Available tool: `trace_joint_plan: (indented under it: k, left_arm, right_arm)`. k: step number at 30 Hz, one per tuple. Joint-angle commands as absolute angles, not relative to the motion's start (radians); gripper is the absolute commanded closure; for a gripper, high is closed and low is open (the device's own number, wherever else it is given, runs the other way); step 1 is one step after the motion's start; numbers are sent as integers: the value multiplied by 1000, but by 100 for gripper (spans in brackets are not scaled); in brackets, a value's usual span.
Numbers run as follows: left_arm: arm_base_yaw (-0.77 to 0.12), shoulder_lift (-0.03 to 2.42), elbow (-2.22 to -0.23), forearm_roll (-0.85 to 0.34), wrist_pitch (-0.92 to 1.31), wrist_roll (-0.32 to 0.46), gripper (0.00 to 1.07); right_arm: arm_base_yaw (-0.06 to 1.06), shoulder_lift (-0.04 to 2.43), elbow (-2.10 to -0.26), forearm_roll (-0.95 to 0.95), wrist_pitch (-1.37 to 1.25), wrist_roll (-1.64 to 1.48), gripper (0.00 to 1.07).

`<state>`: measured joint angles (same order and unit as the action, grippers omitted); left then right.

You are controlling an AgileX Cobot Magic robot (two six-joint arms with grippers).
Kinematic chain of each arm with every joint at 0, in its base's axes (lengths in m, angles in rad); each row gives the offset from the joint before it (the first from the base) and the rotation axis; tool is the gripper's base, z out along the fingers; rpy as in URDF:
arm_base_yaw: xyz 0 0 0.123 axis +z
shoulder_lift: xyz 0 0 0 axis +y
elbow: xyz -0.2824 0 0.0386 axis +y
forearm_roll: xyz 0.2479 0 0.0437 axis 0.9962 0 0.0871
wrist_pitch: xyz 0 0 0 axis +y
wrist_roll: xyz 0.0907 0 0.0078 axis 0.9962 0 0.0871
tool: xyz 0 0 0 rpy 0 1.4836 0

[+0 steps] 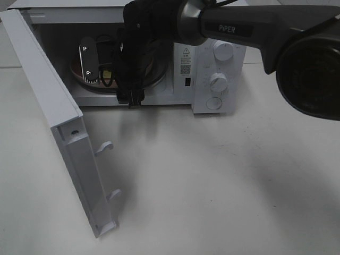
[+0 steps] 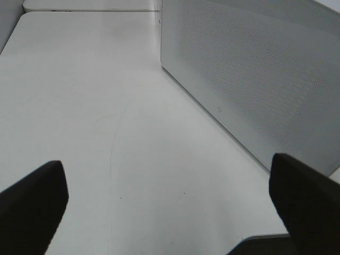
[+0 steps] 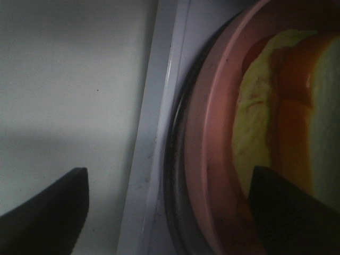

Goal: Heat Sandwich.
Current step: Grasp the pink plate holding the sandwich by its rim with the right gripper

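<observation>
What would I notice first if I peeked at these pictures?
Probably the white microwave with its door swung wide open. A big black robot arm reaches in from the right. Its gripper stands open at the pink plate holding the sandwich inside.

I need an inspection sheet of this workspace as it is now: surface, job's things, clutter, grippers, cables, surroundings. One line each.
surface: white table, bare in front of the microwave.
job's things: sandwich on pink plate, inside the microwave; door open.
clutter: nothing seen.
grippers: right gripper open, at the plate's rim inside the cavity; left gripper open, empty, over the table beside the microwave's perforated panel.
cables: black cabling along the right arm.
surroundings: two dials and a button on the microwave's front.
</observation>
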<state>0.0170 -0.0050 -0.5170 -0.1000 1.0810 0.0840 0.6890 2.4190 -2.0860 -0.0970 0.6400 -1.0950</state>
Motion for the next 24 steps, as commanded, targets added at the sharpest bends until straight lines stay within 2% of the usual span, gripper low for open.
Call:
trace_joint_plan:
  k: [1, 9, 19, 23, 24]
  left_arm:
    - [19, -11, -516, -103, 1069, 81, 10]
    - [19, -11, -516, -92, 1069, 81, 10]
    - [19, -11, -516, -91, 1069, 81, 10]
    - [19, -11, -516, -91, 1069, 81, 10]
    - [19, -11, -516, -91, 1069, 81, 10]
  right_arm:
    - [687, 2434, -2108, -112, 645, -1085, 28]
    - [687, 2493, -2183, -120, 646, -1082, 28]
    - [672, 2539, -2191, -120, 649, -1084, 31]
    - [667, 2547, -2191, -115, 644, -1082, 35]
    - [667, 2549, -2191, -114, 644, -1082, 40]
